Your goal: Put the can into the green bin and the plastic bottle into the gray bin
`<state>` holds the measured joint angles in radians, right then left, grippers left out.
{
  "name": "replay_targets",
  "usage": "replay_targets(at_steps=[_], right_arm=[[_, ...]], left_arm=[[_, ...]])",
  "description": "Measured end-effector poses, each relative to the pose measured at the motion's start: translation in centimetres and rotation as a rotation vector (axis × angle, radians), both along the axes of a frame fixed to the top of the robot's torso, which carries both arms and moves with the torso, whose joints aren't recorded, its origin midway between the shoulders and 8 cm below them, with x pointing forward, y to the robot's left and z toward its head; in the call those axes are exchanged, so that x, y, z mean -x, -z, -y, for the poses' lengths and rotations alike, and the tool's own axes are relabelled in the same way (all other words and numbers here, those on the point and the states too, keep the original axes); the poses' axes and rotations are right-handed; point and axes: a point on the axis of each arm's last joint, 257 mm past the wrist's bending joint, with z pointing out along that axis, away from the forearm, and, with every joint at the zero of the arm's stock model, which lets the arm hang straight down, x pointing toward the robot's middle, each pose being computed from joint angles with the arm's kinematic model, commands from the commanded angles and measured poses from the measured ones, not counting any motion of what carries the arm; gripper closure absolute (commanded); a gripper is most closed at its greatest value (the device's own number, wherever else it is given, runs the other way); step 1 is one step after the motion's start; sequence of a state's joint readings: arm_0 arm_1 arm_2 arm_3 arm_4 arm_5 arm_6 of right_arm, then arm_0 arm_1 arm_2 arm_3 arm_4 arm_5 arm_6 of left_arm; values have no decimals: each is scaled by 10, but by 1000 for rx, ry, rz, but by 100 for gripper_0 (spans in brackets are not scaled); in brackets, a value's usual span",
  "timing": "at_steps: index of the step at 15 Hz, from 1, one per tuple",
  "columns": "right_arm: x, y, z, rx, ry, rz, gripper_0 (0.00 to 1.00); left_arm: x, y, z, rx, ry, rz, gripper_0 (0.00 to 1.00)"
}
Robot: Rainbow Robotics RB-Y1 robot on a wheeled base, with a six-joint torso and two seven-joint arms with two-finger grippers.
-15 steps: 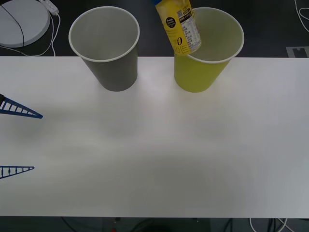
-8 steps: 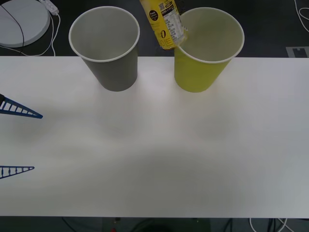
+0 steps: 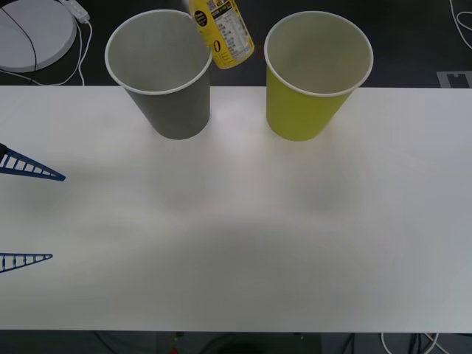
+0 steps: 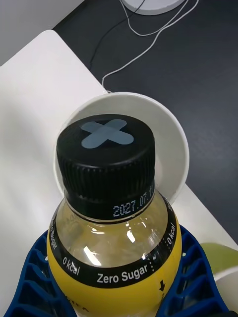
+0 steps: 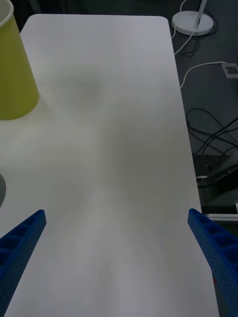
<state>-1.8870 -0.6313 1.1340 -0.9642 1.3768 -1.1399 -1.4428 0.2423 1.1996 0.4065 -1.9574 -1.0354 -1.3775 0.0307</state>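
Note:
The plastic bottle (image 3: 221,29), yellow-labelled with a black cap (image 4: 105,158), hangs in the air between the two cups, just off the right rim of the gray bin (image 3: 158,70). My right gripper (image 4: 116,247) is shut on its body, with a blue finger (image 4: 29,277) on each side. In the right wrist view, the gray bin's pale inside (image 4: 171,138) lies behind the cap. The green bin (image 3: 317,74) stands to the right of the bottle. My left gripper (image 3: 29,214) rests open over the table's left side (image 5: 116,214). The can is out of view.
The white table (image 3: 236,221) runs wide in front of the cups, its far edge just behind them. A round white base (image 3: 33,33) with a cable lies on the dark floor at the back left. More cables (image 5: 208,129) lie on the floor beside the table.
The right gripper has carried the bottle leftward, from over the green bin's near-left rim to beside the gray bin's right rim. The left arm has not moved.

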Motion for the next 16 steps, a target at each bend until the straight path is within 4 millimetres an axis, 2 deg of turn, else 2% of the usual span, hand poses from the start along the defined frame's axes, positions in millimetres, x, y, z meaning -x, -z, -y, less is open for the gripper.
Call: replay_targets(at_steps=[10, 16], right_arm=[[-23, 5, -56, -16, 67, 39, 100], [-23, 10, -80, -10, 60, 76, 100]], left_arm=[[0, 0, 0, 0, 0, 0, 0], [0, 0, 0, 0, 0, 0, 0]])
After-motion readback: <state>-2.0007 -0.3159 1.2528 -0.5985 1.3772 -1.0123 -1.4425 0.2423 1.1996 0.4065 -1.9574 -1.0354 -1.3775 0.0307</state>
